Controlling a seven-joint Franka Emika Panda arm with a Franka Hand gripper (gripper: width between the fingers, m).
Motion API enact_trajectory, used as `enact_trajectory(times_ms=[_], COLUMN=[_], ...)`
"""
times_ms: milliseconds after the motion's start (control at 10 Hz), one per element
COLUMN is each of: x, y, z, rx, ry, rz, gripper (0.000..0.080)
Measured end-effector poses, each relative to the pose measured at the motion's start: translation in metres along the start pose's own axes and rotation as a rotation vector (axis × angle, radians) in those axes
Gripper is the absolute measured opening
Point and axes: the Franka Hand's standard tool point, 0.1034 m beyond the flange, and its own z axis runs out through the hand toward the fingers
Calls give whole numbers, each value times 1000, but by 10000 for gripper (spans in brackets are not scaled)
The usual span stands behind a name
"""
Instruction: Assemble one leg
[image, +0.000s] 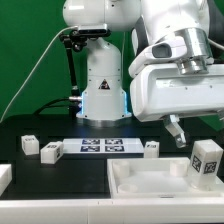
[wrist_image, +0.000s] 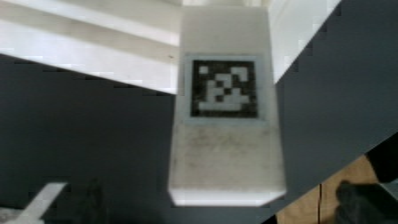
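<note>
Wrist view is filled by a blurred leg (wrist_image: 226, 110), one end cut off. Exterior view, three o'clock: pincer (image: 177, 131) mostly hidden; apart or together, I cannot tell.

Both pictures are small and soft: the exterior view is evenly and brightly lit, the white arm (image: 170, 60) nearly washed out against the green backdrop, while in the wrist view the leg (wrist_image: 226, 150) fills the frame, blurred, its tag (wrist_image: 222, 88) smeared.
</note>
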Motion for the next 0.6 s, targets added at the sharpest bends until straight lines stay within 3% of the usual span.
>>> enact_trajectory(times_ms=[100, 200, 600], x=[-1, -5, -6], y=[-1, -5, -5], z=[1, 3, 8], rx=[3, 25, 132], ry=[-8, -68, -429], rz=[0, 6, 32], gripper=[649, 649, 649])
